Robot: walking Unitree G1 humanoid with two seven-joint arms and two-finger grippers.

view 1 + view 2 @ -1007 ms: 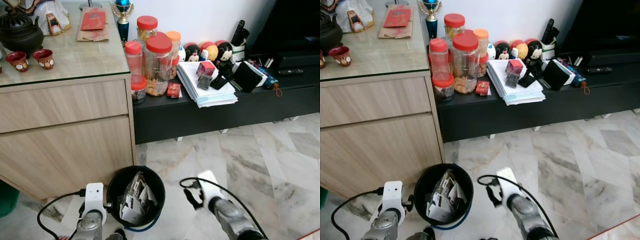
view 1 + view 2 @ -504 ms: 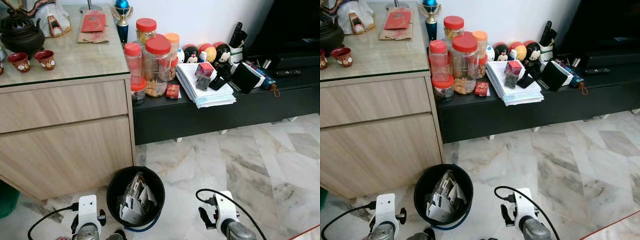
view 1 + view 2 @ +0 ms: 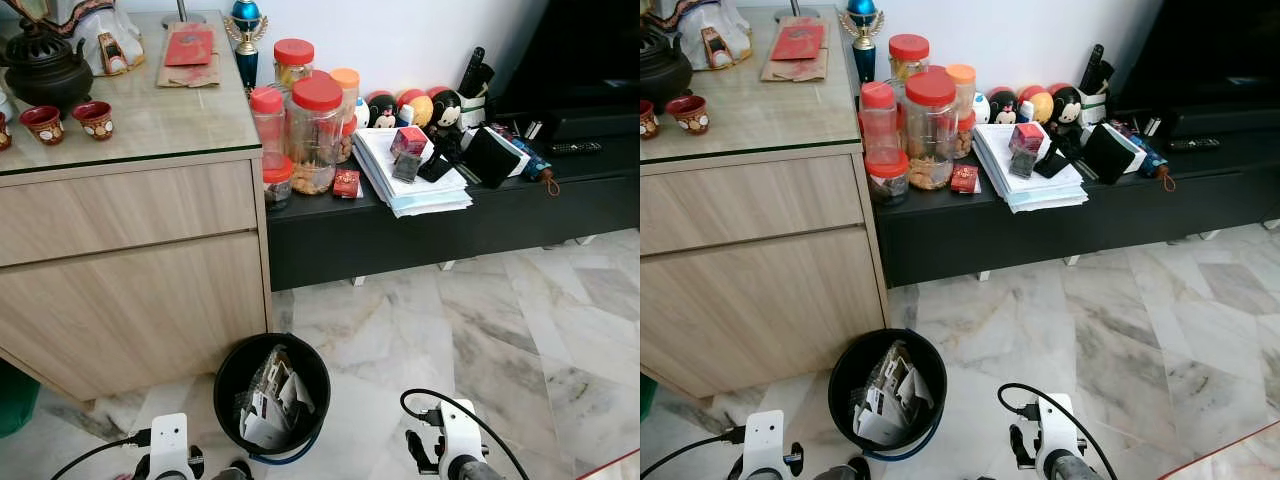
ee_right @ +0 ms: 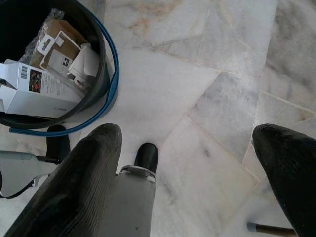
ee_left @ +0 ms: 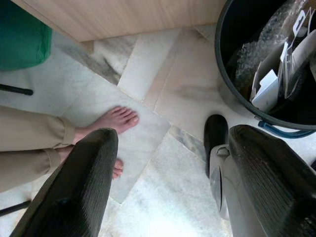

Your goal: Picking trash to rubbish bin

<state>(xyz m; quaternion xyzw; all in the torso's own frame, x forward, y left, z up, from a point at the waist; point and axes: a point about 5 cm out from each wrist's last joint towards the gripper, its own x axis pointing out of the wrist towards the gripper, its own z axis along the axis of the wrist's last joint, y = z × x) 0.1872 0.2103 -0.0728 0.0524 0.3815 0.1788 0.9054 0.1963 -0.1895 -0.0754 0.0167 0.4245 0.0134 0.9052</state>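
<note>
Looks near done: rubbish bin (image 3: 272,393) already stuffed with card and plastic trash (image 3: 268,400). Left gripper (image 5: 168,192) and right gripper (image 4: 192,182) beside the bin, jaws spread, holding nothing. Cabinet (image 3: 130,270) just behind the bin; open marble floor (image 3: 500,320) beyond it. Bare feet (image 5: 116,121) near the bin.

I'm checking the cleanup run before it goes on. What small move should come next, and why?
Probably turn to scan the floor for more trash. The black bin already holds cardboard and packaging, and both the left pincer and the right pincer hang open and empty over bare marble floor. A person's bare foot stands near the left arm, so turn slowly.
</note>
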